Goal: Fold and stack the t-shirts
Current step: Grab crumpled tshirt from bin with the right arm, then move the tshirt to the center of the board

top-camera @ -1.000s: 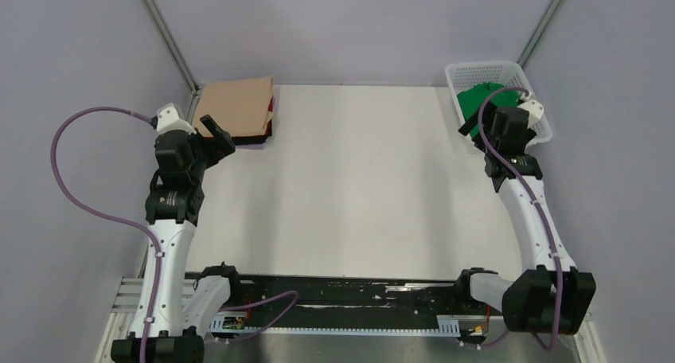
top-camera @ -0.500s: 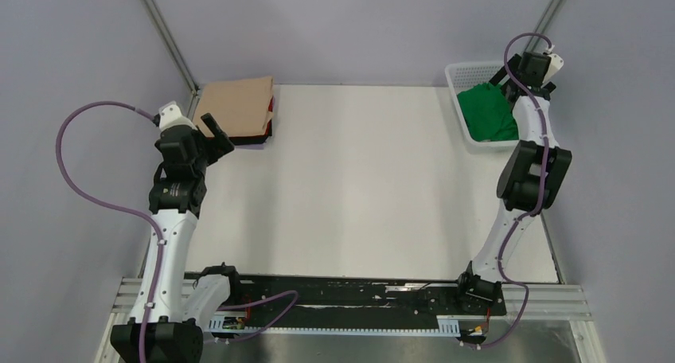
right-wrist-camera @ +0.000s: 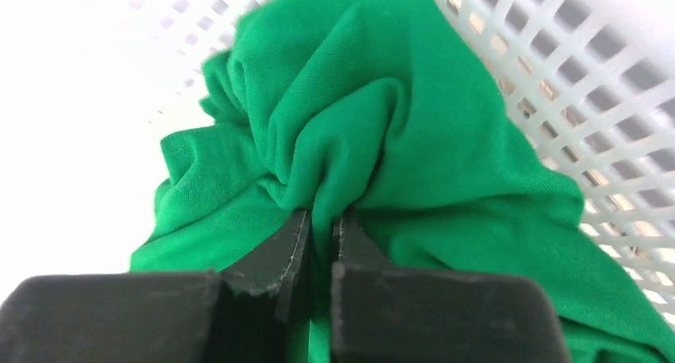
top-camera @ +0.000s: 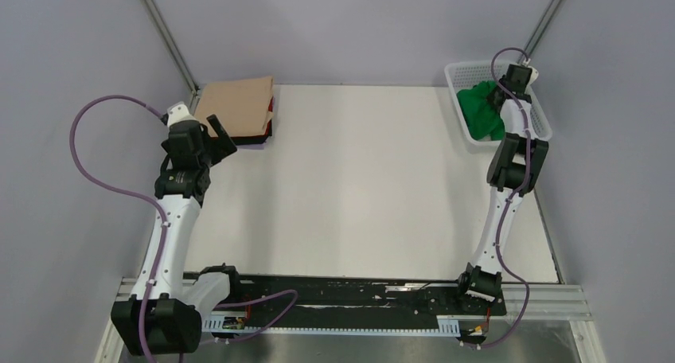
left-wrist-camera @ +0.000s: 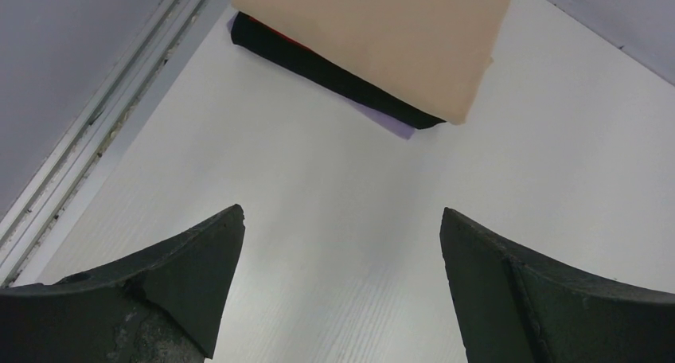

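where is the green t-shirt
In the top view the green t-shirt is bunched in the white basket at the far right corner, pinched by the right gripper.

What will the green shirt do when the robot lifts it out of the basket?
The green t-shirt will probably droop and unfurl, since it lies crumpled in soft folds. The right gripper pinches only one thin fold, so the cloth might slip free. It may snag the mesh basket.
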Available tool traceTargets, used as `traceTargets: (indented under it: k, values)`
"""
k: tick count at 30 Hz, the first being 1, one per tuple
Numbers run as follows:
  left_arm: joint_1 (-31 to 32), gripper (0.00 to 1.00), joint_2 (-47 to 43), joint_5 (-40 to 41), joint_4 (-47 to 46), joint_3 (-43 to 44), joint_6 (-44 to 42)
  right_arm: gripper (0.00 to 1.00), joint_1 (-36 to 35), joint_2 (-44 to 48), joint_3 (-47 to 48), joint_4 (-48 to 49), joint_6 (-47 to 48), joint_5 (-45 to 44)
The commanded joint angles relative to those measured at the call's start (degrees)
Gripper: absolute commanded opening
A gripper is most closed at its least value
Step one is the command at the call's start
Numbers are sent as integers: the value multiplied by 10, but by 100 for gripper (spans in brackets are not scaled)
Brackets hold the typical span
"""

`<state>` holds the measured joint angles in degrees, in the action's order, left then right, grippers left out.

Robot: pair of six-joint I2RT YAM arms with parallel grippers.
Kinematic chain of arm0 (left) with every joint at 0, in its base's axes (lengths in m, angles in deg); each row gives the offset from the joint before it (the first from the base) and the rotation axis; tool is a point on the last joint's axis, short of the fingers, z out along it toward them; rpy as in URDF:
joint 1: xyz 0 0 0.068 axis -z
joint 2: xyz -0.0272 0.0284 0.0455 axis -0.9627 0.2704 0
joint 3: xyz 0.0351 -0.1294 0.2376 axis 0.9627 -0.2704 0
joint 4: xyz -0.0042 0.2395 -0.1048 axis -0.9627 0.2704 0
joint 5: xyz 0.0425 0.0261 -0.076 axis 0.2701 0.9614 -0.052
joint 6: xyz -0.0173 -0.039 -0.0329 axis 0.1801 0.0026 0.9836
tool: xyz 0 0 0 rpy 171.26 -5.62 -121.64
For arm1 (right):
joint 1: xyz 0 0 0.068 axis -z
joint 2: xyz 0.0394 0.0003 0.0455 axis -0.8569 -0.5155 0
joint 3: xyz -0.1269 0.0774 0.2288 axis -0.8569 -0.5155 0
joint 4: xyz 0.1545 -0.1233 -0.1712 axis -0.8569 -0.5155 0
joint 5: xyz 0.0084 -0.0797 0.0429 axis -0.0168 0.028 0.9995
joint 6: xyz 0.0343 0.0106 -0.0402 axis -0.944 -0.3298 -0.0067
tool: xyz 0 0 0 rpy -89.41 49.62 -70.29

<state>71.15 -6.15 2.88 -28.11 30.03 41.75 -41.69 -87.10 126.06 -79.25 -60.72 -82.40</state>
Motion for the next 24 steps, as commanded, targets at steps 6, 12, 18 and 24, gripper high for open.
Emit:
traceTargets:
  k: [6,12,18,24]
  values:
    - [-3,100,-67,-1,-20,5,11,0,-12,193,47,27,18,76]
    - [-3,100,-103,-40,-30,-6,27,0,-42,377,-59,33,28,250]
    - [-3,100,-111,-90,-44,-16,42,0,-133,495,-133,57,31,431]
    - [-3,100,-106,-123,-33,-16,46,0,-244,525,-150,57,44,581]
